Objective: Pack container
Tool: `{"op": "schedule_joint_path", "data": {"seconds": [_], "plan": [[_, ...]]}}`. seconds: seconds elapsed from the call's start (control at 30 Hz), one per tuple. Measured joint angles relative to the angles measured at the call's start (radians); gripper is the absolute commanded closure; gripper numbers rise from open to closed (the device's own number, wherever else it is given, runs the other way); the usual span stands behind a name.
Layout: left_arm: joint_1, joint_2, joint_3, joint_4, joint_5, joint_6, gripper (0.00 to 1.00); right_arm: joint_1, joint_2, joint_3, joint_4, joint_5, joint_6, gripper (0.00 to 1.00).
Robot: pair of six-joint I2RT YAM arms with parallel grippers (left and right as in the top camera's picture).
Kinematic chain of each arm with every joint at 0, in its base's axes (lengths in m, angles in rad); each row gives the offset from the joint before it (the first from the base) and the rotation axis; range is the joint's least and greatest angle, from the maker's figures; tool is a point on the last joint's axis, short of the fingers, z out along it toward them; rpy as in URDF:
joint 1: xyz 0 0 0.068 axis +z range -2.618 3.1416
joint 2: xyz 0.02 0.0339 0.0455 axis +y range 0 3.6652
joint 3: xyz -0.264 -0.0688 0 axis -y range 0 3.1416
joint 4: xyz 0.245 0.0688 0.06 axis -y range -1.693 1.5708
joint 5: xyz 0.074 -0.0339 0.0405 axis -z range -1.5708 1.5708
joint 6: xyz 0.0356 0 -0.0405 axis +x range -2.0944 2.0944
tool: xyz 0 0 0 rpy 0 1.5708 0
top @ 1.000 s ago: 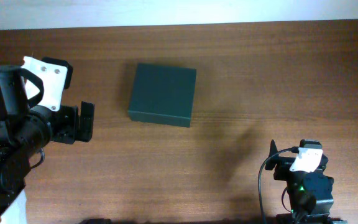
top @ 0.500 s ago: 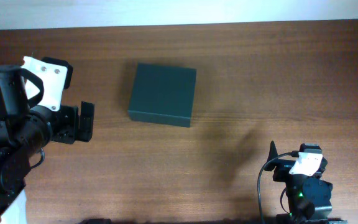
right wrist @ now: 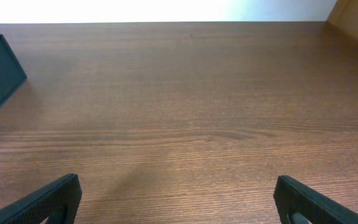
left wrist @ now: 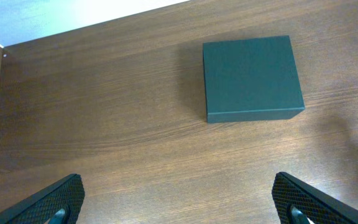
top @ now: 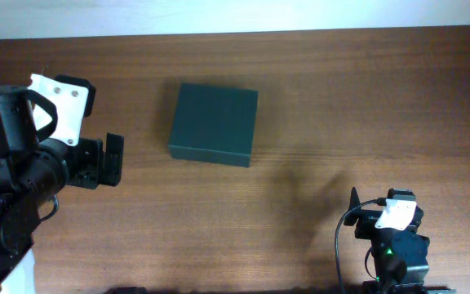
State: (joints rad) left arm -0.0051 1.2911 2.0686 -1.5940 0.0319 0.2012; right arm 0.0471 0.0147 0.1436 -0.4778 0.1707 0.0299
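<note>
The dark green box [top: 213,124], lid shut, sits flat on the wooden tabletop [top: 365,90], well apart from the left claw [left wrist: 179,202] and right claw [right wrist: 179,200], both spread wide and holding nothing.

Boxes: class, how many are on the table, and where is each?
1. The box lies shut on the table, left of centre toward the far edge. No other shows in any view.

Brown wood-grain table [top: 341,98] (grain running sideways), pale wall [top: 219,15] behind, even light
</note>
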Motion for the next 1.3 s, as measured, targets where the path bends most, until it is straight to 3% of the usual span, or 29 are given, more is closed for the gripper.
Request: {"op": "schedule_joint_path", "data": {"seconds": [0.8,0.9,1.07,1.2,1.3], "plan": [[0.0,-0.021,-0.029,0.019,-0.002,0.001,0.01,0.0,0.0,0.0,0.0,0.0,0.0,0.01],[0.0,-0.107,-0.152,0.193,-0.011,0.008,0.01,0.0,0.0,0.0,0.0,0.0,0.0,0.01],[0.0,-0.432,-0.617,0.724,-0.018,0.012,0.01,0.0,0.0,-0.002,0.003,-0.002,0.0,0.01],[0.0,-0.679,-0.963,0.953,-0.022,0.015,0.01,-0.001,0.0,-0.002,0.005,-0.002,0.0,0.01],[0.0,-0.839,-1.202,1.024,-0.021,0.016,0.01,-0.001,0.0,-0.002,0.005,-0.004,0.0,0.01]]}}
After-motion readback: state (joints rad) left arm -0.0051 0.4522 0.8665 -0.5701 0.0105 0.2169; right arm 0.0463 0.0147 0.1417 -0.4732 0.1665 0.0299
